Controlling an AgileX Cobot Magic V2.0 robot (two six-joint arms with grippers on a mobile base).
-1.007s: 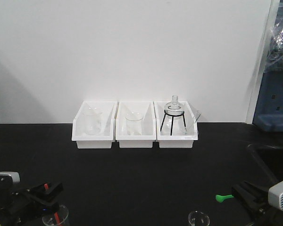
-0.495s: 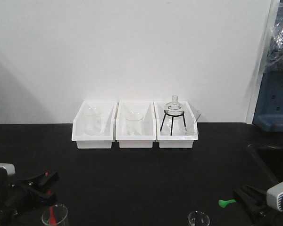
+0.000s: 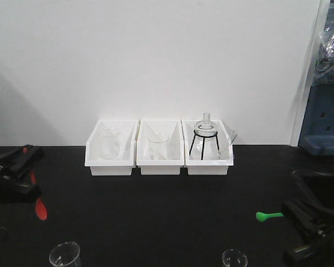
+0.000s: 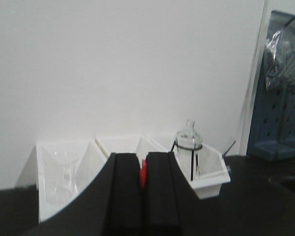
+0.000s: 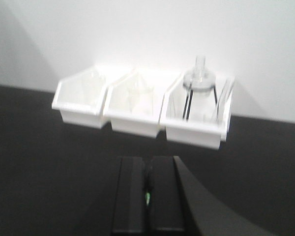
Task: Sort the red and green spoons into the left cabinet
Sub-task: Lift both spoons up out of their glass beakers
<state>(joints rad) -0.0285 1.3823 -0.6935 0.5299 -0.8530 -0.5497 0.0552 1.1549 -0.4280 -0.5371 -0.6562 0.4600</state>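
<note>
thin red spoon [image 3: 40, 207], green spoon [image 3: 268, 215], clear glass beaker [image 3: 107, 143]

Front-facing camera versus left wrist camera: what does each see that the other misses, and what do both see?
Only the front-facing view shows the green spoon in the right tool and two glass vessels at the table's front. Only the left wrist view shows the left tool shut on a red sliver. Both show the red spoon and three white bins of glassware.

A lab: glass beakers [image 3: 107, 146] in white bins [image 3: 108, 167], black bench [image 3: 167, 214].
</note>
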